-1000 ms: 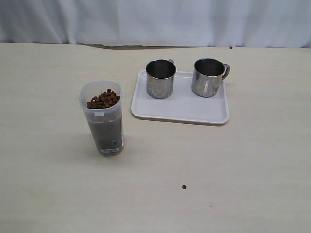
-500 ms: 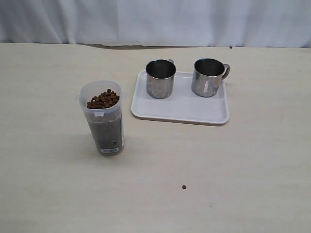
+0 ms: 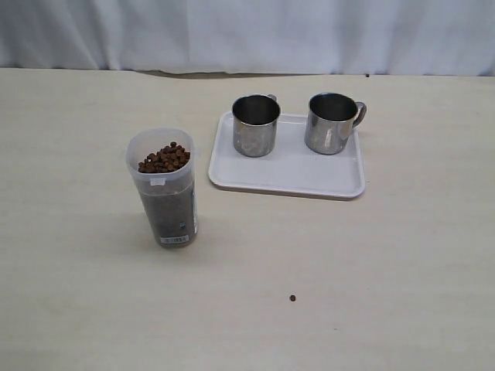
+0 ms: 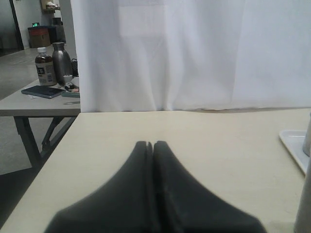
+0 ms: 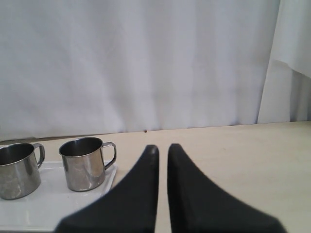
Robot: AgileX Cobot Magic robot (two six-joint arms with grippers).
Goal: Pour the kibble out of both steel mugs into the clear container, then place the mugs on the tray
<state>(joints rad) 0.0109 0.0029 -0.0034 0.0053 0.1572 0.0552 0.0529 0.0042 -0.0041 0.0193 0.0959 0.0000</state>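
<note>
My left gripper (image 4: 149,144) and right gripper (image 5: 163,147) are both closed on nothing. Nearest on the table (image 3: 402,263) lies a stray pellet (image 3: 292,297). Behind it stands the container (image 3: 172,209), full of kibble (image 3: 164,158). Farthest back, the left mug (image 3: 255,131) and right mug (image 3: 329,130) stand upright on the tray (image 3: 294,174).

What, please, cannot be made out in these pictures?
- Exterior view: steel mugs' floors, hidden by their own walls.
- Exterior view: clear container's label text, too small.
- Exterior view: dark speck on table, too small to identify.
- Left wrist view: tray, cut off by the edge.
</note>
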